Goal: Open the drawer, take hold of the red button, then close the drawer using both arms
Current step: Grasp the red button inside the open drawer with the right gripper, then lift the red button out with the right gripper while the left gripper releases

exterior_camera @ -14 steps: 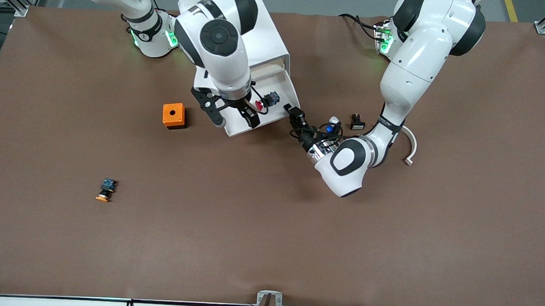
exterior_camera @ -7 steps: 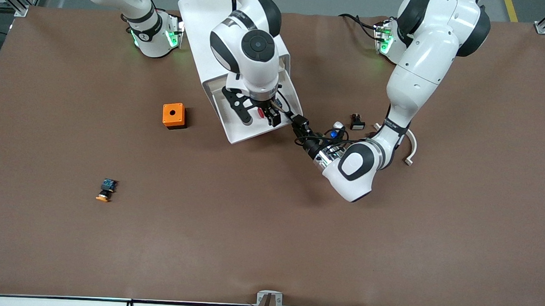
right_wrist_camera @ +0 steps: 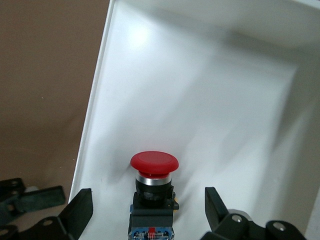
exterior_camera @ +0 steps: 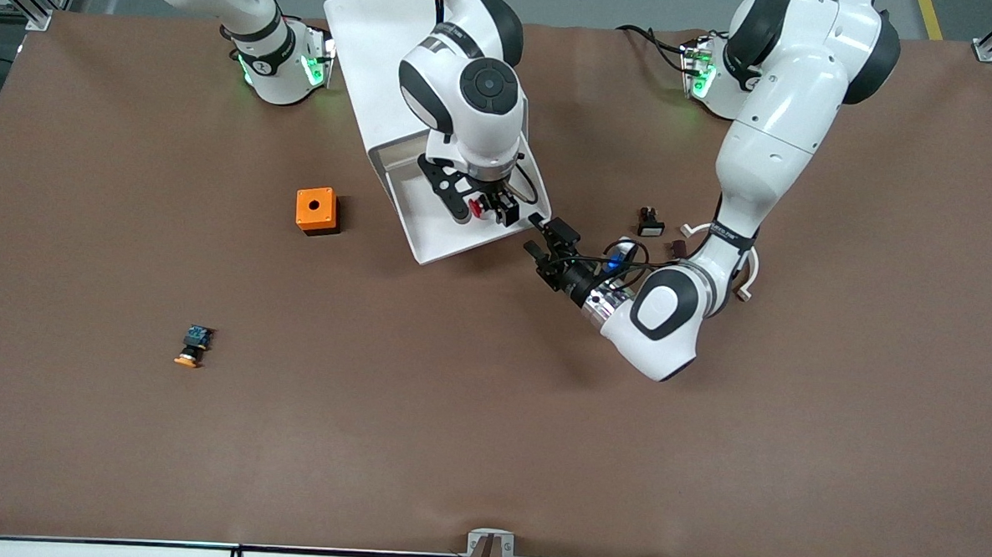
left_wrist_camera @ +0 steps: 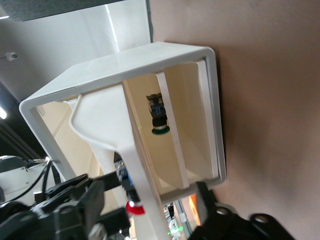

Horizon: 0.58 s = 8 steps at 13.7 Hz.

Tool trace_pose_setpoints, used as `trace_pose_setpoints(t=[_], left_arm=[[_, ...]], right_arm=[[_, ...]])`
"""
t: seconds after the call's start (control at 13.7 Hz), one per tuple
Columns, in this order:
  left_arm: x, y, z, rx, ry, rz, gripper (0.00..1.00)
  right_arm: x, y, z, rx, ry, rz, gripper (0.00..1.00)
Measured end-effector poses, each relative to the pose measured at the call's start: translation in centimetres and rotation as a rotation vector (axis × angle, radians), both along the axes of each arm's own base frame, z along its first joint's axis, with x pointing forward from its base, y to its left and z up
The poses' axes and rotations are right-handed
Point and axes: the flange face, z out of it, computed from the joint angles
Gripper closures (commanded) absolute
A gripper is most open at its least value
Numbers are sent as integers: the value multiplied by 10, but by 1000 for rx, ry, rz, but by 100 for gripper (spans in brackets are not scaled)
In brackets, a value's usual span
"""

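Button (right_wrist_camera: 154, 165): lies in the open drawer (exterior_camera: 431, 234), red cap toward the drawer's side wall, nothing else visible in the drawer with it.

Right gripper (right_wrist_camera: 147, 207): now over the drawer, down around the button, fingers (right_wrist_camera: 80, 207) spread on either side, not yet touching. One second ago: hung at the drawer's edge toward the right arm's end, not over the button.

Left gripper (exterior_camera: 548, 241): just outside the drawer's front corner, released, jaws apart, holding nothing. One second ago: clenched at that corner. Reads as the pull finished, drawer let go.

Judgement: opening step done; grab step in hand; needs only the squeeze and a lift. Closing still to do.

Cabinet (exterior_camera: 372, 47): left wrist view shows a second, green-capped button (left_wrist_camera: 159, 117) in another compartment; which one, cannot tell.

Orange box (exterior_camera: 316, 210): on the table beside the drawer, toward the right arm's end; hole on top, contents not visible.
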Motion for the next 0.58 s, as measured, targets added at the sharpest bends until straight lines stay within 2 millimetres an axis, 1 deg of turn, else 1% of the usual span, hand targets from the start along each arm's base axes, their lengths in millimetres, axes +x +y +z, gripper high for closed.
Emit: trace_pose_setpoints(t=[0.07, 0.15, 0.29, 0.44, 0.51, 0.58], left_arm=[[8, 5, 6, -26, -34, 7, 1], [16, 9, 12, -65, -81, 9, 1], [33, 15, 28, -171, -228, -6, 1], [46, 21, 38, -265, -403, -45, 1], [50, 20, 38, -293, -488, -73, 1], [54, 18, 39, -316, -573, -103, 1]], right_arm=[[0, 1, -1, -1, 0, -3, 7], [-1, 1, -4, -3, 2, -6, 12], [-3, 4, -11, -9, 9, -6, 37], [-7, 8, -17, 2, 23, -10, 86], [-9, 11, -18, 19, 34, -20, 100], [-10, 13, -17, 32, 46, -29, 100]])
